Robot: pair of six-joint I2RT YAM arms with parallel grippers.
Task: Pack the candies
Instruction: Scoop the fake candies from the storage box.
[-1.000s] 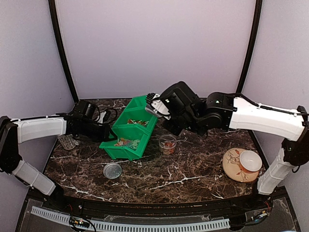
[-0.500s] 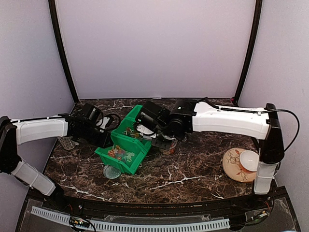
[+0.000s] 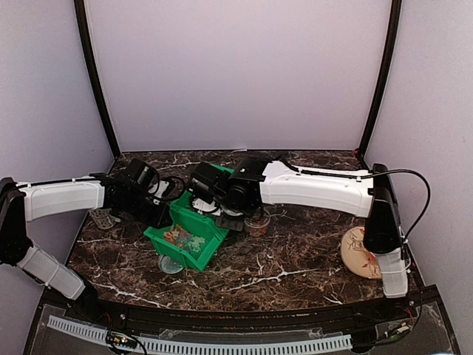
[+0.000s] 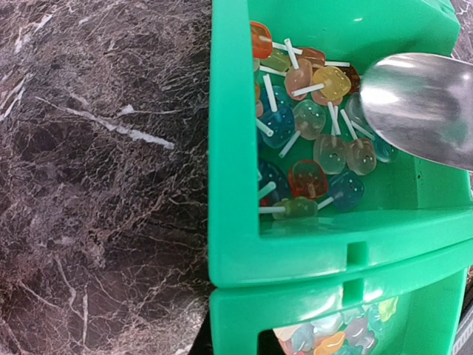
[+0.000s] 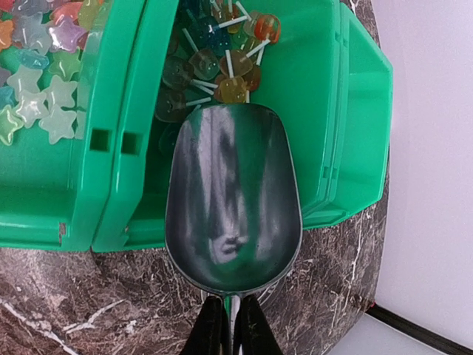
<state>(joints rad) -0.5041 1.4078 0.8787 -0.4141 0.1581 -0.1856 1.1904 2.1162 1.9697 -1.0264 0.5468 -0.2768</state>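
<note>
Green bins stand joined at the table's middle-left and hold the candies. Lollipop-shaped candies with white sticks fill the middle compartment. Star-shaped candies fill the one beside it. My left gripper is shut on the bins' left wall; its fingertips show at the bottom edge of the left wrist view. My right gripper is shut on the handle of a metal scoop. The scoop's bowl is empty, and its tip reaches into the middle compartment at the edge of the lollipop pile. The scoop also shows in the left wrist view.
A clear cup with some candies stands right of the bins, under my right arm. A clear lid lies in front of the bins. A plate sits at the right, partly behind my right arm. A clear patterned cup lies far left.
My right arm swung left and down, bringing the scoop from above the bins into the middle compartment. The bins turned and slid toward the front left, held by my left gripper.
</note>
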